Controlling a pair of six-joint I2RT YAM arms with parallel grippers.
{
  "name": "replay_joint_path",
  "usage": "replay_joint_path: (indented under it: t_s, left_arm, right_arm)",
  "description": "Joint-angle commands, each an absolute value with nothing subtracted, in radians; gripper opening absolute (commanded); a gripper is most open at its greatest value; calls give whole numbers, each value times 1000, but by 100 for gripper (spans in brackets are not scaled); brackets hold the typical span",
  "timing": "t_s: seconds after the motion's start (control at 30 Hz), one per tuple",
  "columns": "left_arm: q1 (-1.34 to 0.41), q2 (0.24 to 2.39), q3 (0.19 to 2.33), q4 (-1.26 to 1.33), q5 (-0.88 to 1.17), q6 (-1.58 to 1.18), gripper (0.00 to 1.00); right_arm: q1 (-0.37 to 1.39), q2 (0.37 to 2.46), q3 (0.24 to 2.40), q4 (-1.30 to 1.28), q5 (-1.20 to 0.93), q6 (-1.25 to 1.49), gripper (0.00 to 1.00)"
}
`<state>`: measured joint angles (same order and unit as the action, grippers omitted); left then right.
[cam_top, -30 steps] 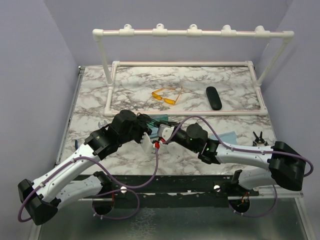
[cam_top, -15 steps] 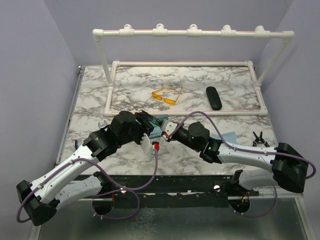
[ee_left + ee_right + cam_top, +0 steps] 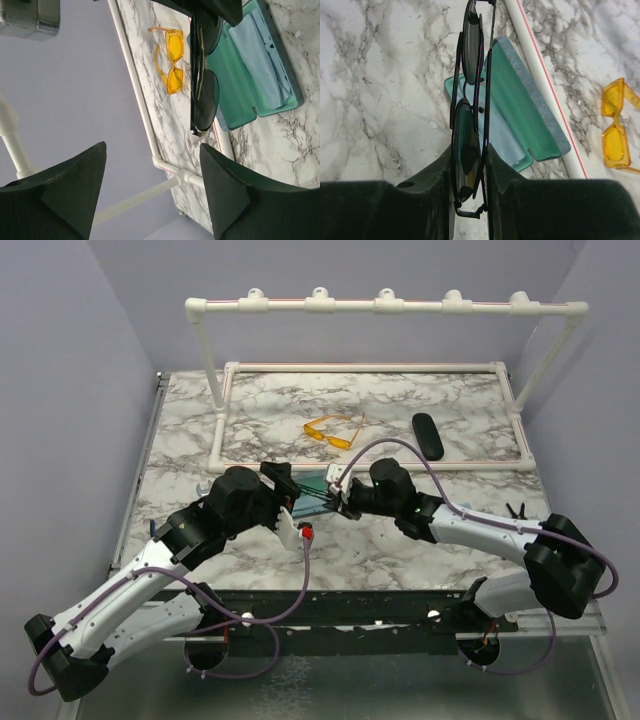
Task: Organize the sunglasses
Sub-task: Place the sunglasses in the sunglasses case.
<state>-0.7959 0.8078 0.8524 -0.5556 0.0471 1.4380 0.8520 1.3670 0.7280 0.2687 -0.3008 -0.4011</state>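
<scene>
Over mid-counter [image 3: 420, 550], the right gripper [image 3: 470, 165] clamps the folded dark wire-frame sunglasses [image 3: 463, 150] edge-on above the open grey-blue case [image 3: 520, 115]. At the case's 9 o'clock, the left gripper [image 3: 152, 167] gapes wide, holding nothing. The yellow-orange sunglasses [image 3: 330, 432] lie at the case's 12 o'clock, beyond a white pipe [image 3: 540, 75].

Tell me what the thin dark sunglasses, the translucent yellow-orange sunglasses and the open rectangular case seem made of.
The thin dark sunglasses look like fine metal wire with glossy tinted lenses. The translucent yellow-orange sunglasses are probably plastic: thick, light passes through. The open rectangular case shows matte teal lining and a grey-blue textured edge, perhaps fabric-covered.
</scene>
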Motion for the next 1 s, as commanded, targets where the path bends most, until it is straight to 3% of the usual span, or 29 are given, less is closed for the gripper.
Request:
replay_joint_path:
  t_s: [0.0,0.2,0.37,0.5,0.8,0.97]
  left_arm:
    - [-795,812,841,-544,40,1382,77]
    - [-756,872,828,-522,31,1139,79]
    - [-577,974,866,-526,210,932,77]
    - [-468,1084,904,-559,326,885,73]
    - [-437,1276,938,-560,568,863,63]
    - [-429,1361,929,-493,560,822,54]
  right_arm:
    - [815,1410,789,183,-481,-357,11]
    - [711,1572,952,-12,-740,-346,11]
    - [680,1707,1062,-156,-837,-373,11]
    - [654,1783,1140,-254,-890,-410,11]
    - [609,1941,1286,-358,-977,-472,12]
    - [594,1986,1320,-369,-969,-481,12]
